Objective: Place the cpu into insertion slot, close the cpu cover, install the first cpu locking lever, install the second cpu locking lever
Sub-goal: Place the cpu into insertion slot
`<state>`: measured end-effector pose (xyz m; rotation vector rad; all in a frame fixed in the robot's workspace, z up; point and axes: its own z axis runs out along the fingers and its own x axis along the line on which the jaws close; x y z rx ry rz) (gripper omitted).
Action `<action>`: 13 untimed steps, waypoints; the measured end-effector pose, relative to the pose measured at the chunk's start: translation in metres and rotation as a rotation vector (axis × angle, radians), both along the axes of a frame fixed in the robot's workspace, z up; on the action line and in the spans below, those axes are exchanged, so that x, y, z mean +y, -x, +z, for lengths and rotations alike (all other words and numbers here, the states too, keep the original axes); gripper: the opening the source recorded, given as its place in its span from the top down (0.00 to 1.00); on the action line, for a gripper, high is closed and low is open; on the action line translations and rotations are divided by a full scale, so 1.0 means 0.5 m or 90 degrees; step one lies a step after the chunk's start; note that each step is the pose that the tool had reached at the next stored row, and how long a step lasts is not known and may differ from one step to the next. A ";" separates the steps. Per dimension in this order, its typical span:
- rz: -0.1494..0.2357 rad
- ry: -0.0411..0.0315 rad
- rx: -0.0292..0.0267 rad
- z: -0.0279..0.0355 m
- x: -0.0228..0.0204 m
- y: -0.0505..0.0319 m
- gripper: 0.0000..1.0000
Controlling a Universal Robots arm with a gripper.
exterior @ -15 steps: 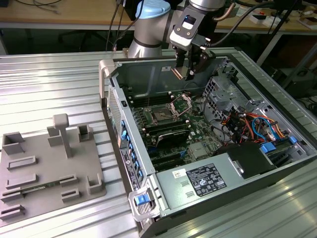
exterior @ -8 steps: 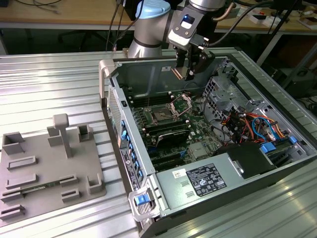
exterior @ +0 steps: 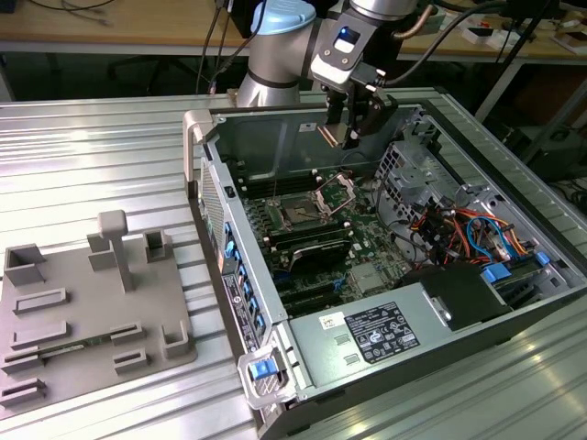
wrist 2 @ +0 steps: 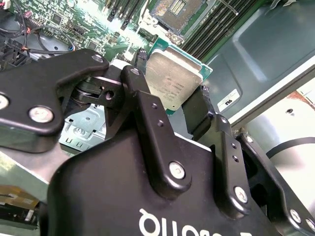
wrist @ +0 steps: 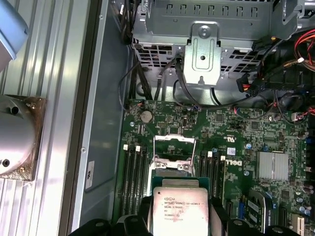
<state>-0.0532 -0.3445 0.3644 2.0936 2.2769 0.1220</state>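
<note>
Two opposite edges of the cpu (wrist 2: 177,73) sat clamped in the gripper (wrist 2: 167,86), well above the slot (wrist 2: 178,11). Thin, stiff and smooth-topped, the chip was probably light, slippery and fragile underneath, so best held by its edges. Beside the slot, the silver frame cover (wrist: 173,147) stood open.

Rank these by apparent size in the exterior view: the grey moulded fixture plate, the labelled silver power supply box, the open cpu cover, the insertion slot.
1. Grey moulded plastic fixture plate.
2. Labelled silver metal power supply box.
3. Square silver cpu cover, standing open, and square dark insertion slot: look alike, unranked.
</note>
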 end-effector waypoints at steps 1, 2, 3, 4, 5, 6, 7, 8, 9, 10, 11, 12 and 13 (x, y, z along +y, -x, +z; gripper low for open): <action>0.000 0.0001 0.0000 0.000 0.0000 0.000 0.45; 0.000 0.0000 0.0000 0.000 0.0000 0.000 0.45; 0.000 0.0000 0.0000 0.000 0.0000 0.000 0.45; 0.000 0.0000 0.0000 0.000 0.0000 0.000 0.45; 0.000 0.0000 0.0000 0.000 0.0000 0.000 0.45; 0.000 0.0000 0.0000 0.000 0.0000 0.000 0.45; 0.000 0.0000 0.0000 0.000 0.0000 0.000 0.45; 0.000 0.0000 0.0000 0.000 0.0000 0.000 0.45; 0.000 0.0000 0.0000 0.000 0.0000 0.000 0.45; 0.000 0.0000 0.0000 0.000 0.0000 0.000 0.45; 0.000 0.0000 0.0000 0.000 0.0000 0.000 0.45; -0.001 0.0000 0.0000 0.000 0.0000 0.000 0.45; -0.002 0.0000 0.0000 0.000 0.0000 0.000 0.45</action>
